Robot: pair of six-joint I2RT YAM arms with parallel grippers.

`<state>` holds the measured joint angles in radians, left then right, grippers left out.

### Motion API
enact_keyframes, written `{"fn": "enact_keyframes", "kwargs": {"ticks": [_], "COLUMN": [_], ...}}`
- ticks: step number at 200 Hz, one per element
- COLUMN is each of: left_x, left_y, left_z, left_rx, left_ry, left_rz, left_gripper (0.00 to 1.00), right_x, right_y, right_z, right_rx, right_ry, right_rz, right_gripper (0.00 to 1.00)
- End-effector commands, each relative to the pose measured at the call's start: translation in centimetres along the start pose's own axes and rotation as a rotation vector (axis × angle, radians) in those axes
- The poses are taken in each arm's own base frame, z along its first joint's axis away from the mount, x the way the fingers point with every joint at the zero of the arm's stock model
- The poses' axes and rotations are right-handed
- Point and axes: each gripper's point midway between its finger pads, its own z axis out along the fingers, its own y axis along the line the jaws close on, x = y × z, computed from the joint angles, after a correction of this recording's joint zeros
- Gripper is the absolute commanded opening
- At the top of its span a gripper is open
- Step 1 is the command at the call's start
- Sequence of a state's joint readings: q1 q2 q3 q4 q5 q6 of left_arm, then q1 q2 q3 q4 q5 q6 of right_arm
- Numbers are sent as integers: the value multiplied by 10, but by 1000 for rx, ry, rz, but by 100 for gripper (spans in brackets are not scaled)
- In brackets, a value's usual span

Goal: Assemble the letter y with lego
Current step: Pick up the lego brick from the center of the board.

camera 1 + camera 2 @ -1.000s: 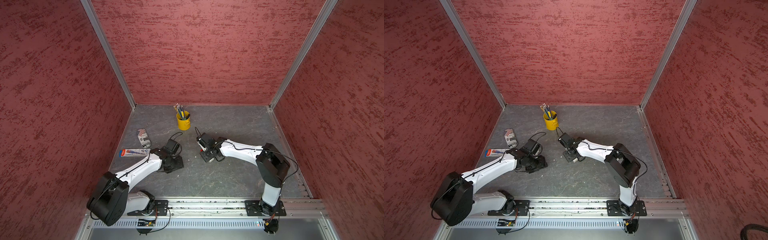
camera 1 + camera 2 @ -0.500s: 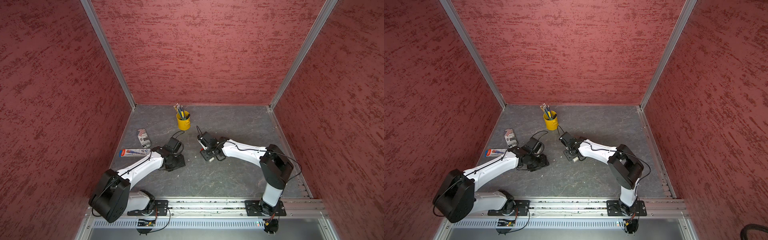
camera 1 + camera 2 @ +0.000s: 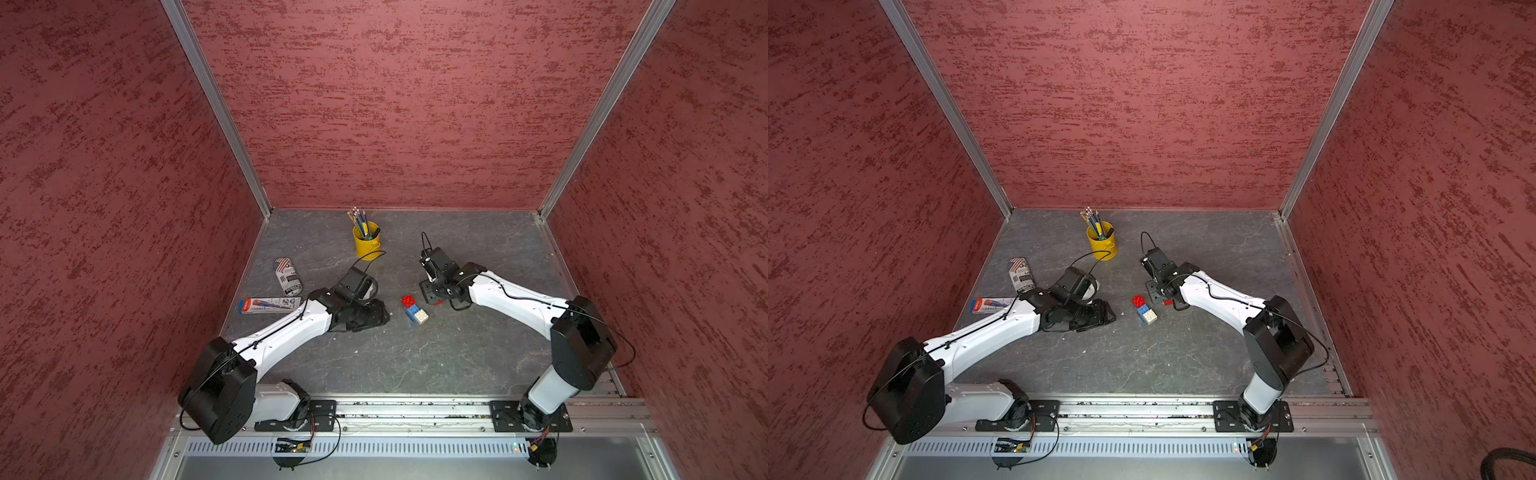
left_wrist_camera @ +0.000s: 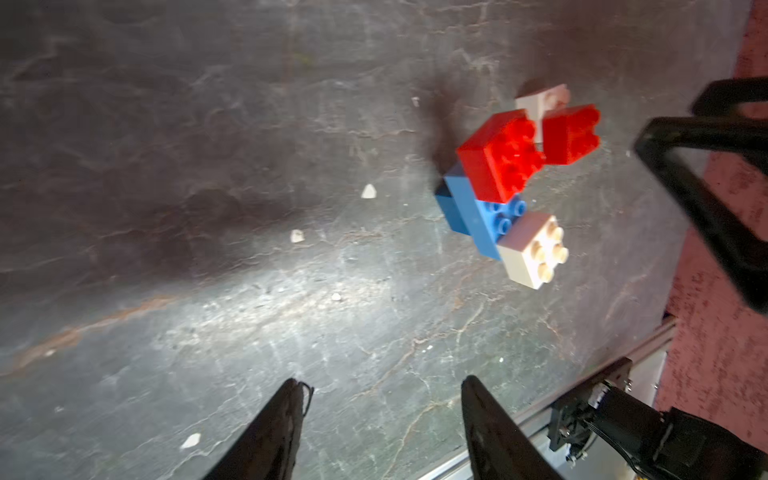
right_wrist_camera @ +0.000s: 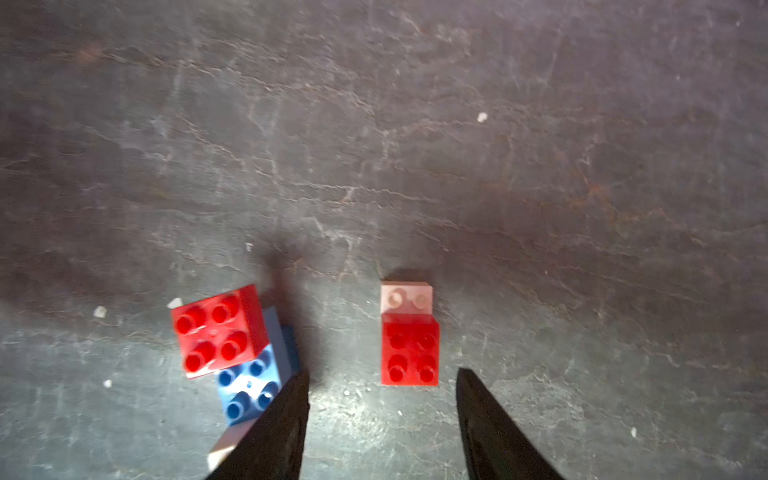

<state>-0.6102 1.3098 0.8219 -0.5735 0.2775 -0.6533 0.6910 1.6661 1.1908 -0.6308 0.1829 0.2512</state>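
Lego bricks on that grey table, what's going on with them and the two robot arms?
Two arms are building a lego Y. A partial cluster of red, blue and white bricks sits on the table between them. A separate red-on-white pair lies just ahead of the right gripper, which is open and holding nothing. The left gripper is also open and empty, off to the cluster's side.

Both top views are evenly lit and sharp. In the wrist views the bench [image 4: 249, 311] is crossed by a pale glare band, soft dark shadows are cast, and slight blur is seen.
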Motion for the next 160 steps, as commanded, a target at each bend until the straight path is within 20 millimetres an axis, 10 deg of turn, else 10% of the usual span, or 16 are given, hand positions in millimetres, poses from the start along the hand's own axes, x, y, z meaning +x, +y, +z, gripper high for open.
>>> {"fn": "enact_keyframes", "kwargs": {"ticks": [1, 160], "left_x": [-8, -4], "left_y": [-27, -12], "left_z": [-1, 3], "left_rx": [90, 13], "left_ry": [-20, -12], "left_rz": [60, 38], "left_gripper": [63, 63], "right_x": [7, 24], "right_y": [-8, -10], "right_z": [8, 53], "right_rx": [5, -46], "right_ry": [13, 78], "right_rz": [39, 44], "right_gripper": [59, 41]}}
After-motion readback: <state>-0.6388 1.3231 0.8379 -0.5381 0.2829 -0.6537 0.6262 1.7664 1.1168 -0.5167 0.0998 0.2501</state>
